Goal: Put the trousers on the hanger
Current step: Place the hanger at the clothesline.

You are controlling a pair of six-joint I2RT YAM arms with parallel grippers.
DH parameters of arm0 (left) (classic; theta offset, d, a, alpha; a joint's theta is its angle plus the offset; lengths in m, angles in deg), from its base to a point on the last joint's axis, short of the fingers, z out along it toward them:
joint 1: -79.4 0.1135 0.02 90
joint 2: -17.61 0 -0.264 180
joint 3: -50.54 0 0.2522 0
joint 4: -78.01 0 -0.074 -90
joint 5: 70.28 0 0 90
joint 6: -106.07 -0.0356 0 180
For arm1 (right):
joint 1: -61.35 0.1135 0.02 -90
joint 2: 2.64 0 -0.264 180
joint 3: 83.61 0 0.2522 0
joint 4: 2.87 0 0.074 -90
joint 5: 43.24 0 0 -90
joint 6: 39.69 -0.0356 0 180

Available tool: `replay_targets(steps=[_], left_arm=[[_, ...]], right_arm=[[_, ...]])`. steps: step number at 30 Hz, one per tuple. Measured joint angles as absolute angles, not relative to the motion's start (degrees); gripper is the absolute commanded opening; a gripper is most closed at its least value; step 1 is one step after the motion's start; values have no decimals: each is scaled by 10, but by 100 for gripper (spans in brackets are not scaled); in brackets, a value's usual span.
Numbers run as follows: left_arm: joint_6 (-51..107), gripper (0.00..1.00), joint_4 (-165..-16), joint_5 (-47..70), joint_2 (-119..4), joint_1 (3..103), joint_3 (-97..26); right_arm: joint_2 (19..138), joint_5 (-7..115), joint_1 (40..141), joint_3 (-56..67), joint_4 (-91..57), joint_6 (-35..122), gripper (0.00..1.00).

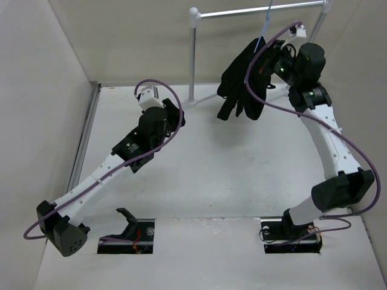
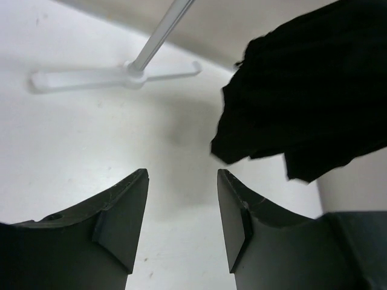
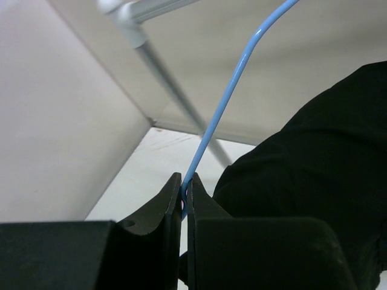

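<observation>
The black trousers (image 1: 242, 84) hang bunched in the air at the back, draped over the thin blue hanger (image 1: 264, 24), whose wire rises toward the rack bar. My right gripper (image 1: 270, 62) is shut on the hanger wire (image 3: 213, 130), with the trousers (image 3: 314, 157) right beside its jaws. My left gripper (image 1: 179, 115) is open and empty, high over the table, left of the cloth. In the left wrist view the trousers (image 2: 302, 96) hang ahead to the upper right, apart from the gripper (image 2: 182, 205).
The white tube garment rack stands at the back, its top bar (image 1: 260, 10) above the trousers, its upright (image 1: 192, 57) and foot (image 2: 115, 75) left of them. Walls close in on the left and behind.
</observation>
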State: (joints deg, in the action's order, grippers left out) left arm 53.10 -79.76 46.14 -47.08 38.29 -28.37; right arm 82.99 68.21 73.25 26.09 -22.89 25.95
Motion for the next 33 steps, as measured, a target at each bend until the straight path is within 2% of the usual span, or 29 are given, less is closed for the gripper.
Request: replay_targets(steps=[6, 17, 28, 33], left_arm=[[550, 47, -785, 429, -464, 410, -249], [570, 48, -787, 386, -466, 454, -236], [581, 49, -795, 372, -483, 465, -224], [588, 49, -795, 371, -483, 469, -215]], right_arm=[[901, 683, 690, 341, -267, 271, 0], [947, 705, 623, 399, -291, 276, 0], [983, 734, 615, 398, -288, 278, 0], [965, 734, 612, 340, -255, 277, 0]])
